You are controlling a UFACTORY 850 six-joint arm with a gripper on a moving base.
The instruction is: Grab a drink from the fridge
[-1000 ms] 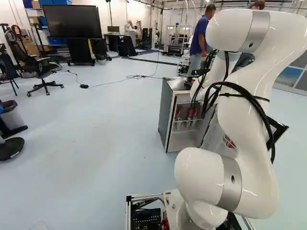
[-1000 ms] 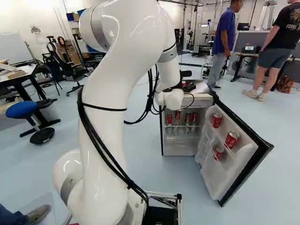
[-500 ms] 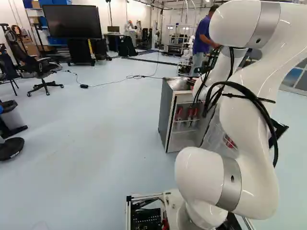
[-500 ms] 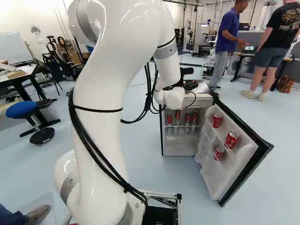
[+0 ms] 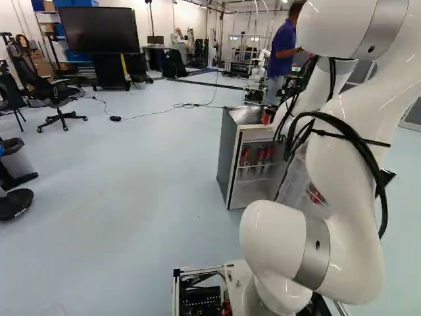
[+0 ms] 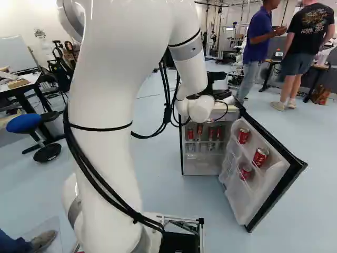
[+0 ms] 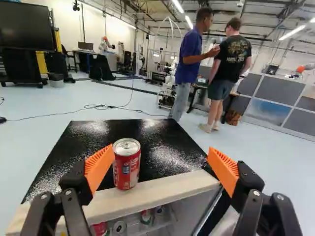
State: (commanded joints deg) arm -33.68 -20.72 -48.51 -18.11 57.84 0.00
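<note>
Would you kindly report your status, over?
End effector open. Red can upright on fridge top, close to one finger, contact unclear. No obstruction visible at can.

The gripper (image 6: 218, 93) is over the fridge (image 6: 202, 166), with red cans (image 6: 199, 130) on a shelf below it. Lower and to its right, the open door (image 6: 269, 182) holds three more red cans (image 6: 260, 157). Well off to its left stands a blue-topped stool (image 6: 25, 123).
</note>
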